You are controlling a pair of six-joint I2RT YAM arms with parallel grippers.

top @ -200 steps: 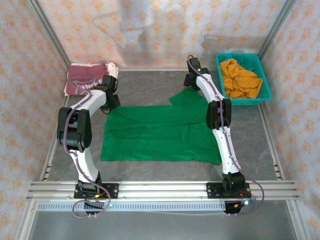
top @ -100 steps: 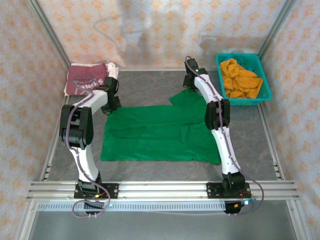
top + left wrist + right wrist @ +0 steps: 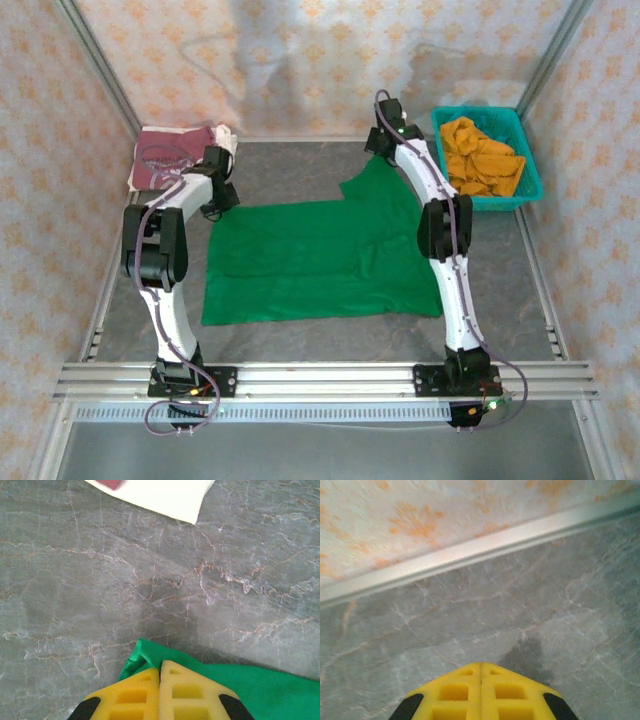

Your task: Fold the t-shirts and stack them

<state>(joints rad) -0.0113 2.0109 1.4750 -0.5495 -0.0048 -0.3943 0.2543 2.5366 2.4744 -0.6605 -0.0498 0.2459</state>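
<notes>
A bright green t-shirt (image 3: 320, 255) lies spread across the middle of the table. My left gripper (image 3: 224, 198) is at its far left corner and is shut on a bunched bit of green cloth (image 3: 142, 655), which shows at the yellow fingertips (image 3: 172, 672). My right gripper (image 3: 376, 155) is at the shirt's far right. Its yellow fingers (image 3: 495, 680) are pressed shut above bare table, and the green cloth is drawn up in a peak to it. The maroon t-shirt (image 3: 170, 158) lies folded at the back left; its white edge (image 3: 165, 495) shows ahead of the left gripper.
A teal mesh basket (image 3: 528, 160) holding orange cloth (image 3: 480, 160) stands at the back right, close to the right arm. Patterned walls with metal rails (image 3: 470, 550) enclose the grey stone table (image 3: 290, 175) on three sides.
My right gripper has shut and moved toward the back wall, pulling the green shirt's far right part up and back. The left gripper has shifted slightly toward the back.
</notes>
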